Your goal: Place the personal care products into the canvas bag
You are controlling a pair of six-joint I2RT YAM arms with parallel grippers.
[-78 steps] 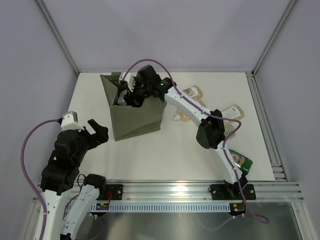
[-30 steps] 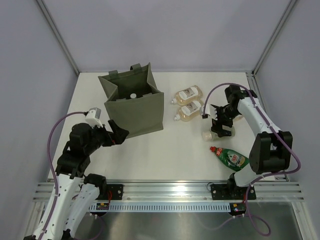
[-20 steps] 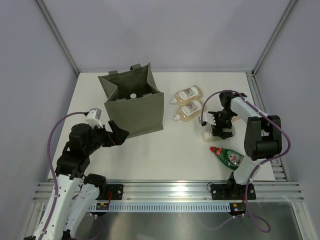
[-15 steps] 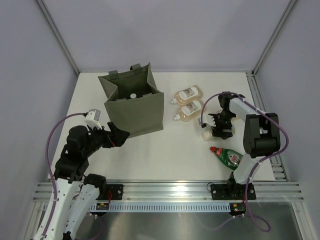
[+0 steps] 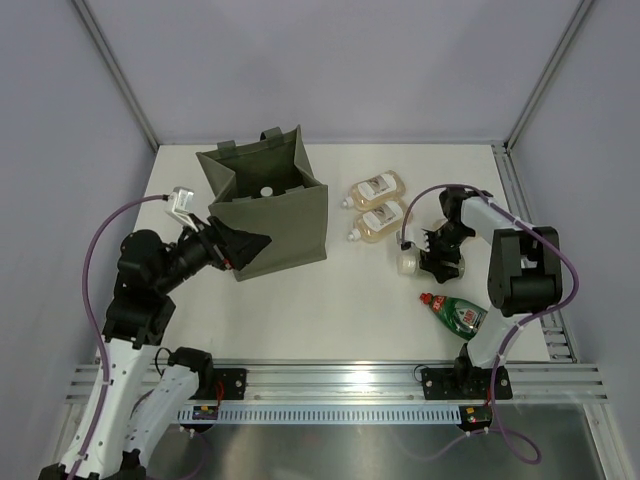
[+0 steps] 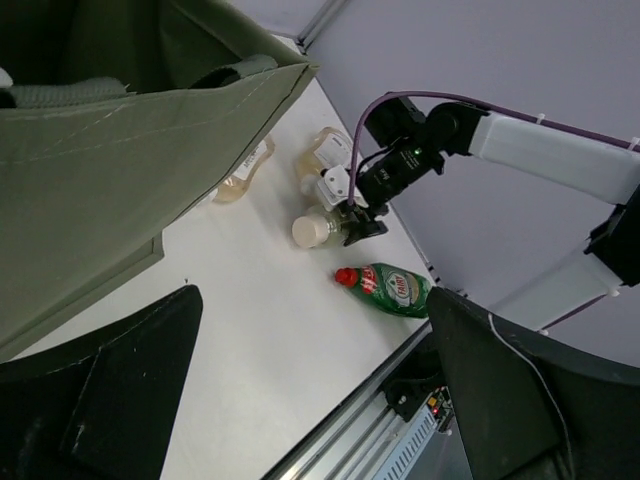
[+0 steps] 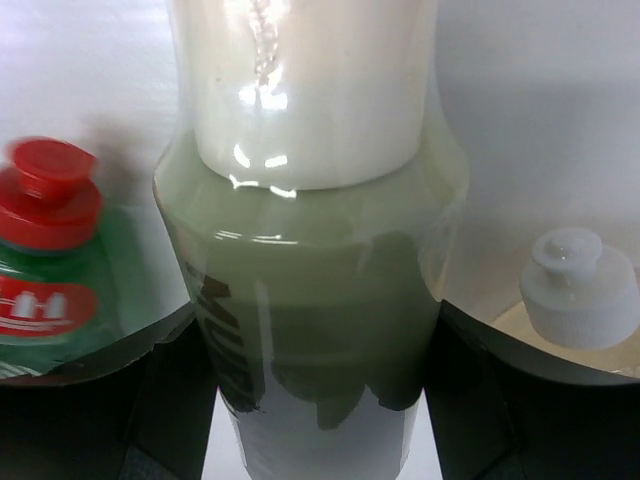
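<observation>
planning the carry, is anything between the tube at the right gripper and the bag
On the table, the nearer amber bottle lies close to the straight line from the beige tube to the canvas bag, the farther amber bottle beyond it. Lifted above them, nothing visible blocks the bag's open mouth.

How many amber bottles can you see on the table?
3: the far bottle lies right of the bag; the near bottle beside it. Another is partly hidden under the right arm.

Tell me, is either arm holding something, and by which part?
Left pincer: open, empty. Right pincer straddles the beige tube, on its body just below the white cap, fingers at both sides; whether it grips yet cannot be told.
</observation>
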